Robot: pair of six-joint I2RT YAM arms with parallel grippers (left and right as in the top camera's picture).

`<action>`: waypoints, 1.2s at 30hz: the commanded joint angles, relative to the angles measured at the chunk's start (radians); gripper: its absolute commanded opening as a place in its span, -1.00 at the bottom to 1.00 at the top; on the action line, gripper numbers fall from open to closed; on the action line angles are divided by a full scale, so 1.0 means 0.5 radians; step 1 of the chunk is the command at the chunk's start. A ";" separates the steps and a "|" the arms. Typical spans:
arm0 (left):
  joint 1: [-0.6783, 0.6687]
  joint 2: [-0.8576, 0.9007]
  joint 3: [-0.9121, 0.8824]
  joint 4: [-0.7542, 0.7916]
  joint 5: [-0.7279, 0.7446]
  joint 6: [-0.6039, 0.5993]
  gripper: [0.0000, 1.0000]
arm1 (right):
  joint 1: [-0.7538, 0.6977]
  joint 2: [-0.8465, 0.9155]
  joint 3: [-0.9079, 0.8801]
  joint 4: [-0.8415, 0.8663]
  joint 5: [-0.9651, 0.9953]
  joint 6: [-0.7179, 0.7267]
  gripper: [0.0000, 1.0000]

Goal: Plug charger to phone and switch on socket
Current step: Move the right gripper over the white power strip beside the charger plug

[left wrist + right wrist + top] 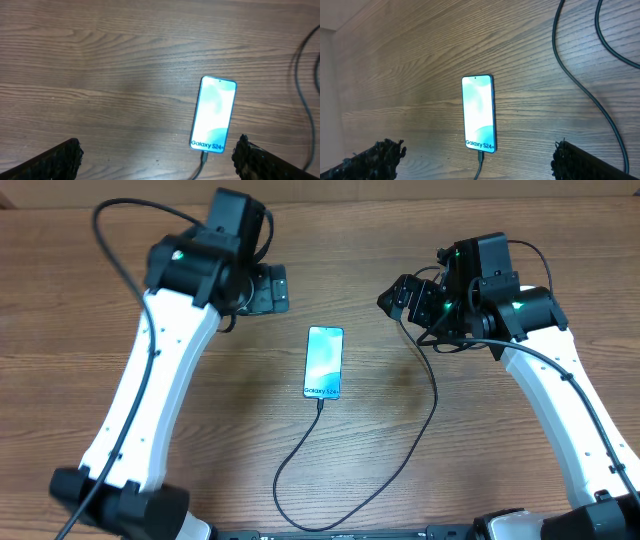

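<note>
The phone (323, 362) lies flat in the middle of the wooden table, its cyan screen lit with "Galaxy S24+" at the near end. It also shows in the left wrist view (213, 114) and the right wrist view (479, 112). The charger cable (400, 470) is plugged into the phone's near end, loops toward the front edge and runs up to the right under my right arm. Its plug end is hidden. The socket is out of view. My left gripper (272, 288) (157, 155) is open and empty, far left of the phone. My right gripper (398, 298) (477, 155) is open and empty, far right of it.
Both arms' own black cables hang over the table at the far left (110, 240) and the far right (530, 250). The charger's loop (300, 515) lies close to the table's front edge.
</note>
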 commanded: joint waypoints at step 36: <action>0.008 0.008 0.010 -0.005 -0.038 0.053 0.99 | -0.156 -0.022 0.027 -0.053 0.045 -0.131 1.00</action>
